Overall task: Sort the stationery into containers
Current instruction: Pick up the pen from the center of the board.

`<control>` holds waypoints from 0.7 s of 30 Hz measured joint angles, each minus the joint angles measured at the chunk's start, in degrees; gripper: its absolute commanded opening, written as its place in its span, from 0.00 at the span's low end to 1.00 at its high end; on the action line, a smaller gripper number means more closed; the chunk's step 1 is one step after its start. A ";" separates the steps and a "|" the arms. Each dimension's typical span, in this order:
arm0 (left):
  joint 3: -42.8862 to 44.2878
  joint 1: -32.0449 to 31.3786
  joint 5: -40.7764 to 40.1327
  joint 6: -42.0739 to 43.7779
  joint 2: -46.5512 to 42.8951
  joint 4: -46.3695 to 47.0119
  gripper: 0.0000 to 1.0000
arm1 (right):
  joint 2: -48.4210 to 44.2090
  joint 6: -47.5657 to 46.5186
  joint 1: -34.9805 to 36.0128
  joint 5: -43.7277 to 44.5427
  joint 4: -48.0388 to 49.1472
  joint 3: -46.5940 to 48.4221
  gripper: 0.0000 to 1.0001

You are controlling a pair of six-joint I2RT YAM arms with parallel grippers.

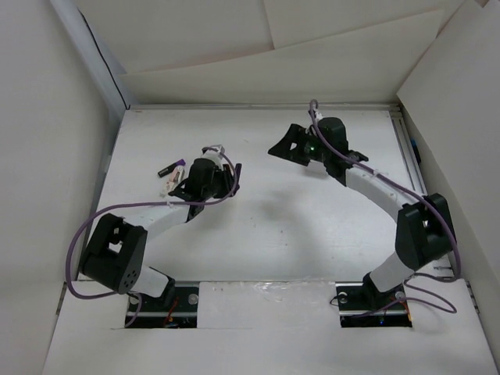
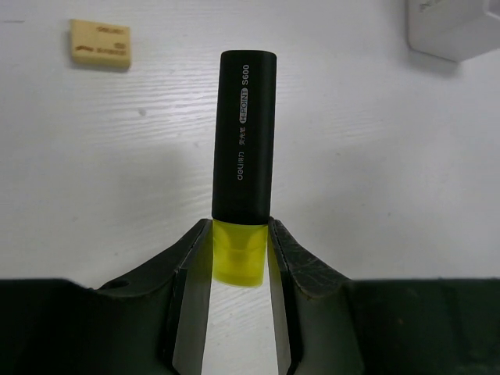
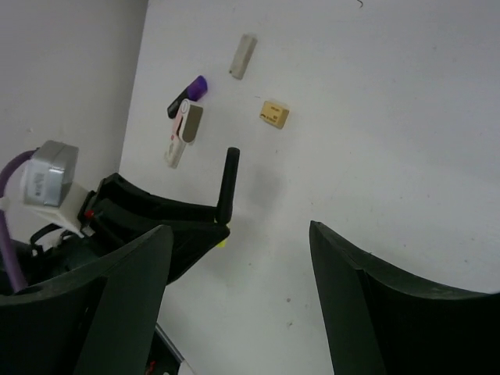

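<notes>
My left claw [image 2: 241, 238] sits closest, its two pads pinching the yellow end of the yellow highlighter [image 2: 244, 133], whose black cap points away over the table [image 2: 375, 195]. Whether the marker is clear of the surface I cannot tell. A corner of the white box [image 2: 457, 27] shows ahead to the right, and the tan eraser [image 2: 100, 43] lies ahead to the left, both apart from the marker. My right claw [image 3: 242, 262] hangs spread wide, holding nothing. The purple marker [image 3: 191, 92] lies loose beyond. I judge the pick is made, so next I swing right, line the marker up with a compartment and lower it before letting go
</notes>
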 measured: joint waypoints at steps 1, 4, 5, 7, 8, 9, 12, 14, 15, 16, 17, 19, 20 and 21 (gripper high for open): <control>-0.26 -0.17 1.20 -0.11 -0.20 1.16 0.17 | 1.81 -0.02 0.24 -0.76 0.74 0.79 0.74; -0.28 -1.42 3.45 -0.17 -1.11 4.55 0.17 | 4.98 0.07 0.81 -2.05 1.03 1.90 0.72; -0.28 -2.05 3.93 -0.17 -1.40 5.55 0.17 | 6.10 0.11 1.29 -2.36 0.98 2.23 0.72; -0.28 -3.28 4.70 -0.09 -1.64 7.15 0.17 | 8.15 0.22 2.23 -2.78 0.96 2.86 0.72; -0.28 -3.74 5.20 -0.04 -1.66 7.74 0.17 | 9.01 0.31 2.78 -2.84 0.94 3.21 0.72; -0.28 -4.13 5.66 0.00 -1.66 8.09 0.17 | 9.68 0.33 3.32 -2.97 0.87 3.50 0.70; -0.28 -4.44 6.60 0.20 -1.66 8.76 0.17 | 10.82 0.35 4.76 -3.28 0.90 4.46 0.69; -0.28 -4.44 7.08 0.28 -1.66 9.01 0.17 | 11.34 0.35 5.51 -3.34 0.98 5.33 0.66; -0.28 -4.42 7.26 0.31 -1.66 9.16 0.17 | 11.69 0.37 5.86 -3.32 1.01 5.88 0.64; -0.28 -4.39 7.39 0.35 -1.66 9.22 0.17 | 12.13 0.35 6.08 -3.30 0.96 6.47 0.60; -0.28 -4.39 7.54 0.35 -1.66 9.35 0.17 | 12.63 0.35 6.32 -3.30 1.03 7.04 0.59; -0.28 -4.42 7.85 0.55 -1.66 9.55 0.17 | 13.51 0.52 6.49 -3.17 1.03 7.69 0.54; -0.28 -4.42 8.00 0.61 -1.66 9.66 0.17 | 13.86 0.52 6.56 -3.15 1.01 7.74 0.54; -0.28 -4.42 8.11 0.66 -1.66 9.79 0.17 | 14.23 0.66 6.69 -3.04 0.98 7.74 0.52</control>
